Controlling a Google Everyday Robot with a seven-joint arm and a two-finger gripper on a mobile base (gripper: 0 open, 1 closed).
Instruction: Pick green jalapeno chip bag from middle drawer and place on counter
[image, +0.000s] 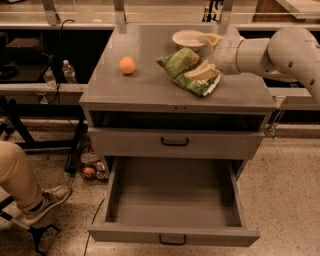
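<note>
The green jalapeno chip bag (186, 68) lies crumpled on the counter (145, 87), right of centre. My gripper (206, 56) reaches in from the right on a white arm and sits at the bag's right end. Its fingers stand apart: the lower finger (202, 73) rests against the bag's top, the upper one is near the bowl. The middle drawer (172, 200) is pulled fully out below, and nothing shows inside it.
An orange fruit (127, 65) sits on the counter's left part. A white bowl (187, 38) stands at the back, just behind the bag. The shallower drawer (175, 142) above is pushed in. A person's leg and shoe (30, 190) are at lower left. Water bottles (68, 71) stand on the left shelf.
</note>
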